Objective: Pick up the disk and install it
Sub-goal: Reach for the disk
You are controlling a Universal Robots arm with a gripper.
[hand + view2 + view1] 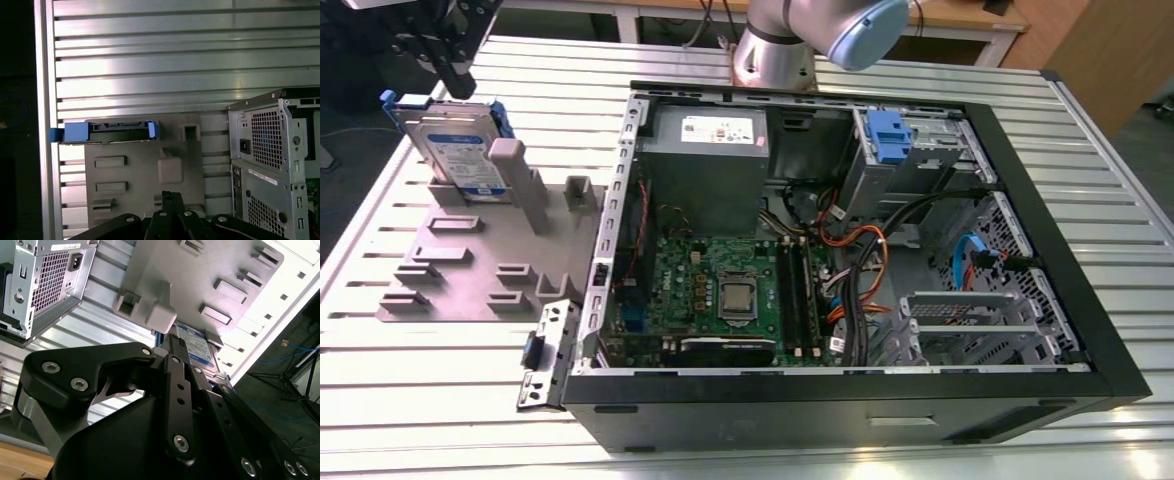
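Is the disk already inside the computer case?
No, the disk stands upright in the grey holder, to the exterior view's left of the computer case.

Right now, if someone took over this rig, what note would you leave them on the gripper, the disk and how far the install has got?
Gripper: shut, holding nothing, hanging close over the disk and not touching it.
Disk: upright in the grey holder, on the exterior view's left of the open computer case.
Done: nothing that shows; the disk is not yet picked up.
Left: the whole job, pick-up and install.
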